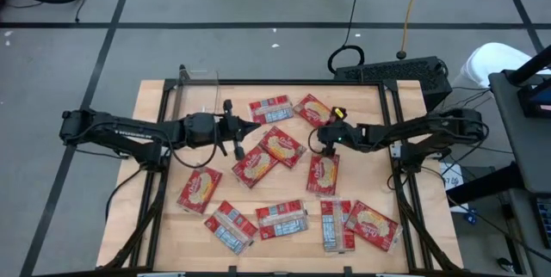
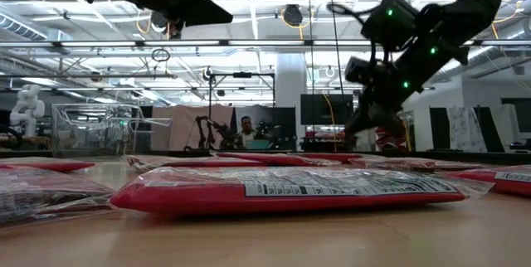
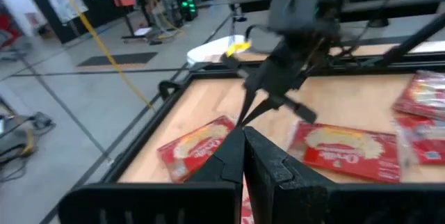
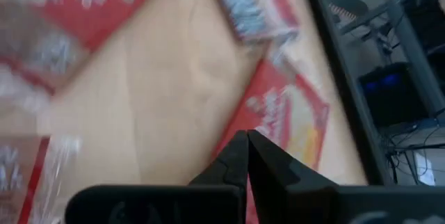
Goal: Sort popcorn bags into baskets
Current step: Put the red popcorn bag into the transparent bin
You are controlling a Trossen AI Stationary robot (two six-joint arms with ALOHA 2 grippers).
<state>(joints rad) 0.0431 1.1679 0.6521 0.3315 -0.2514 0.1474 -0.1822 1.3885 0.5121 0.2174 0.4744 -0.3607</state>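
**Hovering shut over the scattered bags**

Hanging above the table's middle, the right gripper [image 1: 315, 136] had its fingers [image 4: 240, 156] pressed together with nothing between them. A bag [image 1: 323, 174] lay just below it, another [image 1: 313, 108] just behind it, and a third [image 1: 282, 145] lay between it and the left gripper [image 1: 255, 126]. That one faced it across the table, likewise closed and empty. More bags [image 1: 281, 220] lay along the near edge, well apart from both. The clear bin [image 1: 195, 93] stood at the far corner, behind the left arm, and held no bag.
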